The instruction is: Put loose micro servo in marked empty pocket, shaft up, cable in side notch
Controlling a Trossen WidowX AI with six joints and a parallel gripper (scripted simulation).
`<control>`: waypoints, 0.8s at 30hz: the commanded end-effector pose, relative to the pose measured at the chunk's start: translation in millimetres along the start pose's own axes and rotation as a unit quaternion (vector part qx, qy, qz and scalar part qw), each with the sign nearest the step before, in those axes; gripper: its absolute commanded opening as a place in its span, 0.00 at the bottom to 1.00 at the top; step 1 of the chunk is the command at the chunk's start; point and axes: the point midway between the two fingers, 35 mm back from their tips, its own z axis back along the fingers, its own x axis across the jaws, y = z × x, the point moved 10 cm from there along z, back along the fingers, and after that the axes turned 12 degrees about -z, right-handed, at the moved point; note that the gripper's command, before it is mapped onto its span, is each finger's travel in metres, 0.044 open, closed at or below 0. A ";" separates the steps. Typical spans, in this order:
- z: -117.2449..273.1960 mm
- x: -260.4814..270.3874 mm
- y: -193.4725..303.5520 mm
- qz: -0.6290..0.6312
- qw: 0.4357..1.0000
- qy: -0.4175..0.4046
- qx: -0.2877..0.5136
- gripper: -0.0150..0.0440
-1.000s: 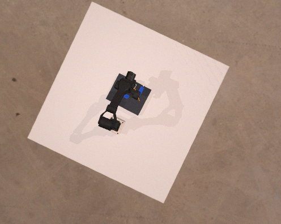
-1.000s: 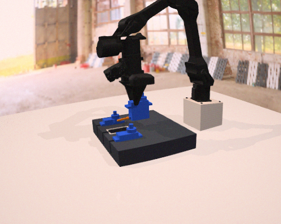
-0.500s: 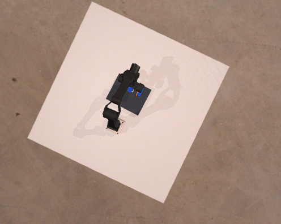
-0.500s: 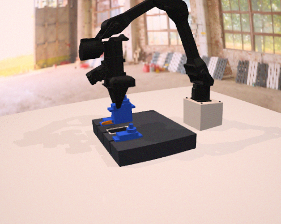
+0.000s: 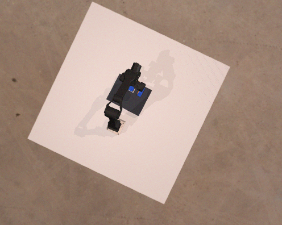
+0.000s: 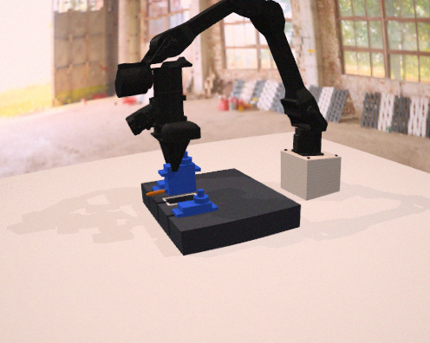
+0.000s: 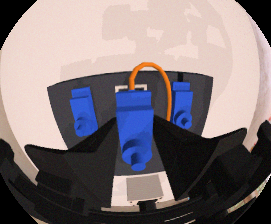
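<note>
From above, the deck [image 5: 134, 106] [image 6: 255, 197] [image 7: 104, 95] is partly covered by the arm [image 5: 124, 85] [image 6: 281, 56], and the loose servo [image 5: 131, 88] [image 6: 180, 182] [image 7: 134, 112] is seen at the pocket's white outline [image 5: 133, 91] [image 6: 166, 203] [image 7: 120, 88]. From outside, the servo is held upright above the pocket, shaft up, pinched in the gripper [image 6: 175, 168] [image 7: 134, 122]; its orange cable [image 6: 155, 193] [image 7: 168, 95] is stuck out sideways. From the wrist, the servo is framed between two seated servos [image 7: 82, 110] [image 7: 182, 105], its cable looped to one side

Arm [image 5: 123, 88] [image 6: 285, 56]: matte black | joint housings: rounded, bulky | fingers [image 6: 175, 152]: black, tapered
</note>
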 end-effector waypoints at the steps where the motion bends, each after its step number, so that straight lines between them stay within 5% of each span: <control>1: -5.7 -0.2 1.0 0.003 1.000 0.000 0.001 0.25; 24: -18.1 -0.3 1.2 0.003 1.000 0.000 0.001 0.25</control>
